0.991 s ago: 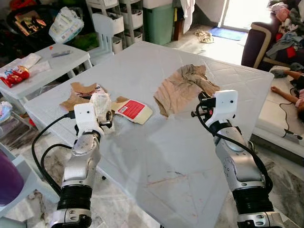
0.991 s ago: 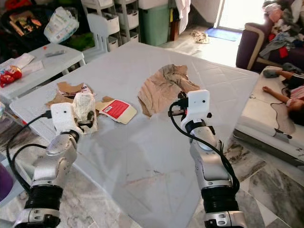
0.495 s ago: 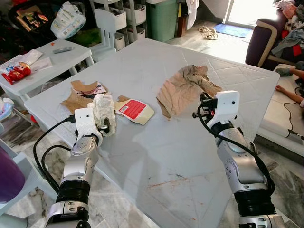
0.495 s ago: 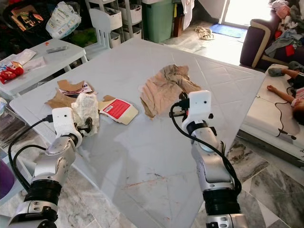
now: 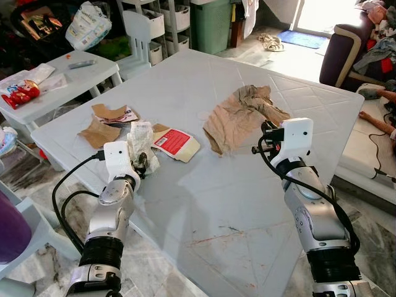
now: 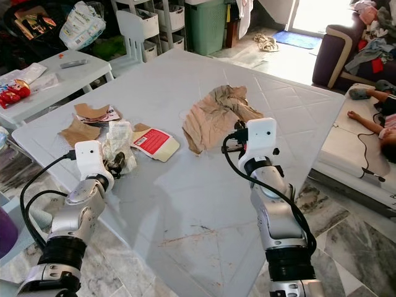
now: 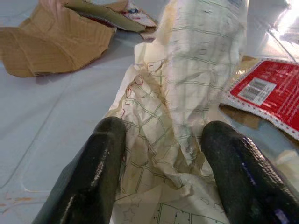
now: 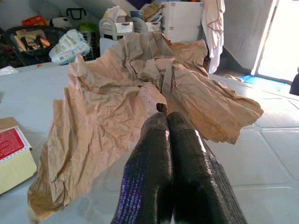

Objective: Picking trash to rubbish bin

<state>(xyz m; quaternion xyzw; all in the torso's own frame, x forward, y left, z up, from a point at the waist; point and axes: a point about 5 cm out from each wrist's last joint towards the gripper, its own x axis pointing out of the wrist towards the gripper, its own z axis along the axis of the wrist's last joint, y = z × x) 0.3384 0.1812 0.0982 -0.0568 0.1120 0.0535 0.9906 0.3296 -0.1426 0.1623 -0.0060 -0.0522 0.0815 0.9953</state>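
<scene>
The left end effector (image 7: 163, 158) sits low over the near-left part of the white plastic desk (image 5: 204, 204), its two black fingers (image 7: 93, 172) spread apart on either side of a crumpled sheet of white paper printed with green grid lines (image 7: 196, 88). The paper lies on the desk surface and bulges up between the fingers; whether they press on it cannot be told. Just to the right of it lies a flat cream card packet with a red label and barcode (image 5: 175, 143), touching the paper's right edge. Further toward the desk's left edge lie torn pieces of brown cardboard (image 5: 99, 130).

The right end effector (image 8: 168, 135) hovers at the near edge of a large crumpled sheet of tan paper (image 5: 238, 114), its fingers (image 8: 149, 172) pressed together, pinching the paper. The tan sheet is spread near the middle of the desk, well apart from the white paper.

Beyond the desk stand a smaller white side table (image 5: 68, 77) carrying a red snack packet (image 5: 18, 96), a green bin (image 5: 213, 25) by white drawer units, and a dark sofa (image 5: 346, 52) heaped with clothes on the right.
</scene>
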